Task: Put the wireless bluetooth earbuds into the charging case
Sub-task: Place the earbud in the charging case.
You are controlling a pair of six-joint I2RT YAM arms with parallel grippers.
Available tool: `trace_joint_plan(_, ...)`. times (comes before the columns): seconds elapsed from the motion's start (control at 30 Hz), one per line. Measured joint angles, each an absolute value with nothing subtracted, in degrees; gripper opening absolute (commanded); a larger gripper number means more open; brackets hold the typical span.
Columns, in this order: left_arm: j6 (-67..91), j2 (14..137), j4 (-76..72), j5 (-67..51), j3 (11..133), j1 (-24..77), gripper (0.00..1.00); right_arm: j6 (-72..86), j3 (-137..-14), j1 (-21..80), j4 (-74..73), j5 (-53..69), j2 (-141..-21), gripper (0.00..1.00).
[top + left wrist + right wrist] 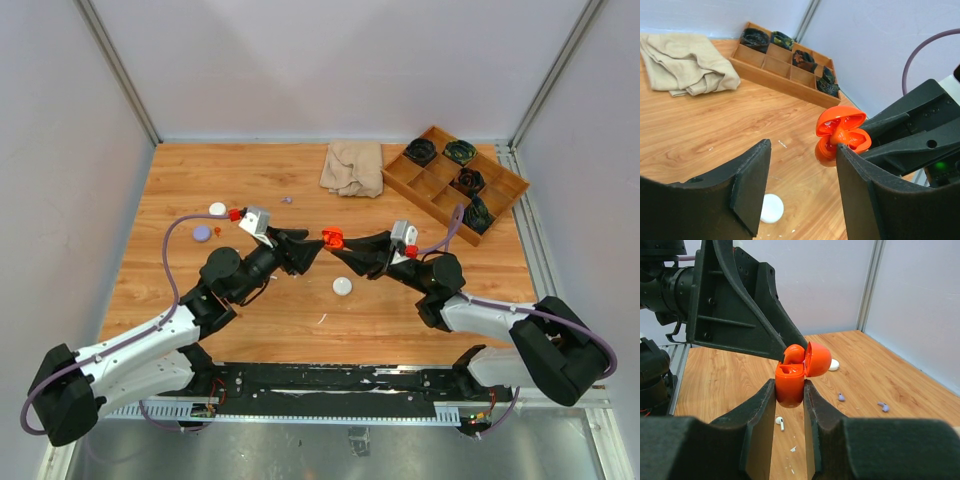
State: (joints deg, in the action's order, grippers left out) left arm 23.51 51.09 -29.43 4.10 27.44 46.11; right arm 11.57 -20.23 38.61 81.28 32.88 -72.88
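Note:
The orange charging case (790, 387) hangs above the table with its lid (818, 359) flipped open, and my right gripper (789, 386) is shut on its body. An orange earbud (796, 354) sits in the case's top. My left gripper (802, 147) is open with nothing between its fingers; one fingertip (783, 358) is right at that earbud. In the top view both grippers meet at the case (332, 237) over the table's middle. A white earbud (780, 423) and two pale purple earbuds (841, 397) (883, 406) lie loose on the wood.
A round white case (343, 286) lies just below the grippers. Another white case (217, 209) and a purple one (202, 233) lie at the left. A beige cloth (352, 167) and a wooden divided tray (425, 185) holding dark items are at the back right.

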Motion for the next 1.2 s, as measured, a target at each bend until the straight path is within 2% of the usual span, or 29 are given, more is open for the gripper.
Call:
trace_joint_plan(0.13, 23.11, 50.72, -27.90, 4.91, 27.86, 46.11, 0.66, 11.55, -19.90, 38.61, 81.32, 32.84, -72.69, 0.01)
trace_joint_plan(0.4, 23.03, 49.54, -26.39, 4.34, 27.92, 46.11, 0.70, 11.51, -18.57, 38.59, 81.62, 32.80, -72.64, 0.01)
trace_joint_plan(0.87, 25.69, 52.38, -20.47, 4.36, 35.66, 46.11, 0.70, 11.14, -18.55, 38.57, 81.65, 32.80, -72.64, 0.01)
trace_joint_plan(1.2, 27.90, 55.83, -14.85, 5.19, 37.41, 46.11, 0.67, 10.33, -18.46, 38.57, 81.56, 32.75, -72.66, 0.01)
